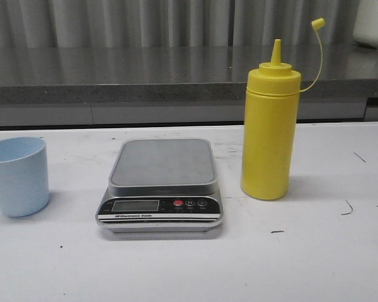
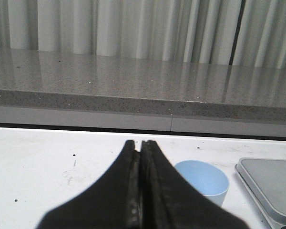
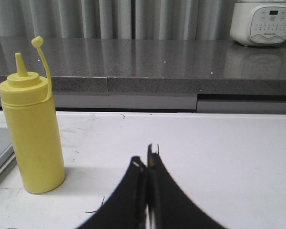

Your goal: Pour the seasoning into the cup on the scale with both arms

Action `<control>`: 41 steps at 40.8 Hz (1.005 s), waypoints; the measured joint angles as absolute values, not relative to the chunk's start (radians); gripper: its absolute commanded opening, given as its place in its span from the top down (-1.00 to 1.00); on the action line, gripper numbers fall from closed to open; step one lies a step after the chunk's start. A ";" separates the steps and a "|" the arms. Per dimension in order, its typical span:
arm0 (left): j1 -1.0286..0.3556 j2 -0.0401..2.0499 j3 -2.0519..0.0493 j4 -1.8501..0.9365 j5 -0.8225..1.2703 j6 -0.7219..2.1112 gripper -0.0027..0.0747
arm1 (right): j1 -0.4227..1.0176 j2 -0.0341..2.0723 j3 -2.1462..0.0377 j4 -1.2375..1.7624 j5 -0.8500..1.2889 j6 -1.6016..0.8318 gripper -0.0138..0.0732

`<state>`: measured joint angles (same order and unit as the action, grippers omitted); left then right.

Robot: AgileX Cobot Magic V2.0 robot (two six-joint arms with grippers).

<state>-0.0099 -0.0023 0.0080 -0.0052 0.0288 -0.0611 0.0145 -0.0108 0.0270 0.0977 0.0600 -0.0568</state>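
Observation:
The yellow seasoning bottle [image 1: 271, 135] stands upright on the white table, right of the scale [image 1: 162, 184], its cap hanging off on its tether. The pale blue cup [image 1: 17, 176] stands on the table left of the scale, whose steel platform is bare. No arm shows in the front view. In the left wrist view my left gripper [image 2: 140, 143] is shut and empty, with the cup [image 2: 202, 181] just beyond and beside it and a corner of the scale [image 2: 269, 183]. In the right wrist view my right gripper [image 3: 148, 157] is shut and empty, with the bottle [image 3: 33, 131] off to one side.
A grey stone counter [image 1: 145, 72] runs along the back above the table's far edge. A white rice cooker [image 3: 262, 21] sits on it at the far right. Small dark marks dot the white tabletop [image 1: 315, 251].

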 measured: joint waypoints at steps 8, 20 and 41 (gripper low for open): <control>-0.010 -0.002 0.008 -0.005 0.029 -0.061 0.98 | 0.015 -0.011 0.027 0.098 0.060 -0.057 0.96; -0.010 -0.002 0.008 -0.005 0.029 -0.061 0.98 | 0.015 -0.011 0.027 0.098 0.060 -0.057 0.96; -0.010 -0.002 -0.013 -0.005 0.000 -0.061 0.98 | 0.015 -0.011 0.003 0.119 0.058 -0.057 0.96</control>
<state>-0.0099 -0.0023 -0.0131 -0.0052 0.0000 -0.0611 0.0145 -0.0108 0.0029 0.1190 0.0580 -0.0568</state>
